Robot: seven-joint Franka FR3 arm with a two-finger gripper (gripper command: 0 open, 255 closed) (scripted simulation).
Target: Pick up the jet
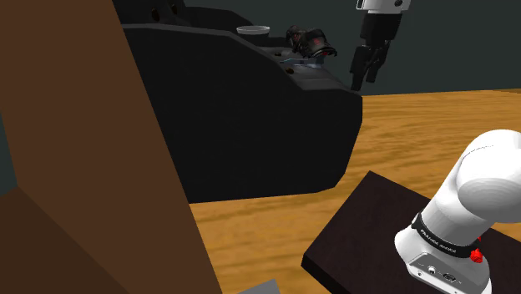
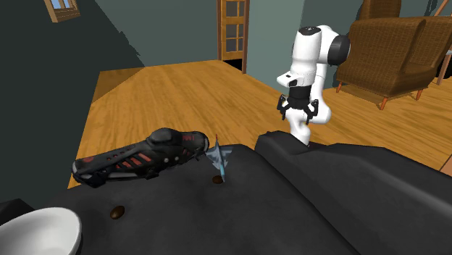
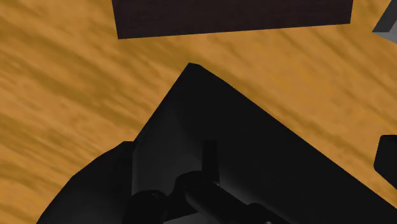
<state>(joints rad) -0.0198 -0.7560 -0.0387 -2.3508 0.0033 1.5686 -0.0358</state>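
Observation:
The jet (image 2: 219, 160) is a small pale blue-grey toy plane. It rests on the top of a black sofa (image 2: 348, 195), right beside the toe of a black and red shoe (image 2: 137, 157). In the shoulder view the jet (image 1: 301, 60) lies just in front of the shoe (image 1: 310, 40). My gripper (image 1: 366, 77) hangs in the air off the sofa's end, to the shoulder view's right of the jet and about level with it. Seen from across the sofa, the gripper (image 2: 298, 110) points down with its fingers apart and nothing between them.
A white bowl (image 2: 35, 232) sits on the sofa top beyond the shoe. Two small brown studs (image 2: 116, 211) mark the cushion. A large brown piece of furniture (image 1: 83, 167) fills the shoulder view's left. A brown armchair (image 2: 391, 51) stands behind me on the wooden floor (image 3: 57, 95).

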